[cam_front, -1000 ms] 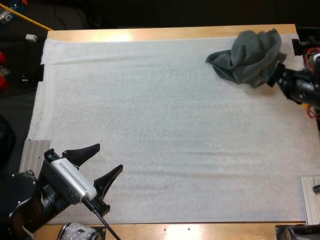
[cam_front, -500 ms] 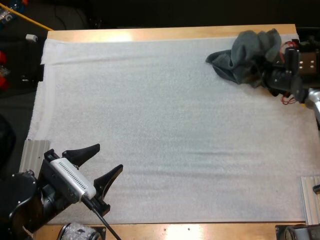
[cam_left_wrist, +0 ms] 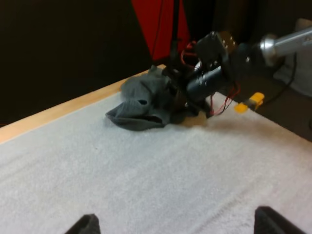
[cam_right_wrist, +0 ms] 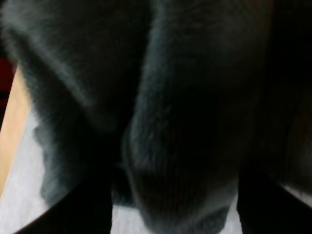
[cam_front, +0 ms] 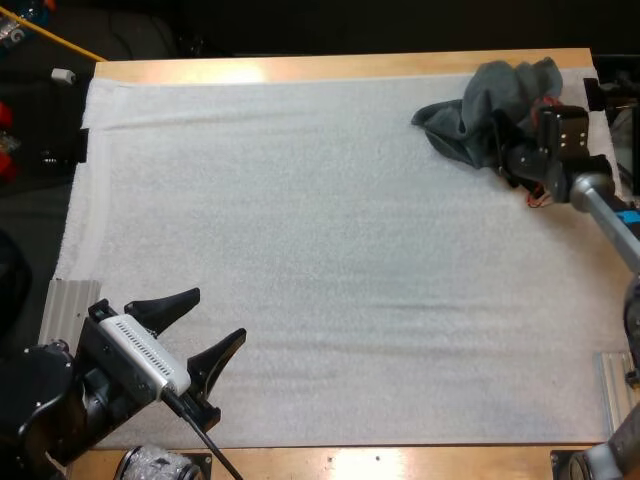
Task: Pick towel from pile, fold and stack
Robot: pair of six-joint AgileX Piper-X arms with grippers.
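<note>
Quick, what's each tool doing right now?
Left tool: open, empty.
Right tool: open, around part of the crumpled towel, not gripping yet.

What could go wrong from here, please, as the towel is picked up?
1. The crumpled towel is bunched in thick folds where the right hand meets it; closing there may pinch several layers, so it lifts as a lump.
2. The towel lies at the far right corner of the mat, close to the edge of the table; a push could slide it off.
3. The left hand rests open at the near left, far from helping spread it.
</note>
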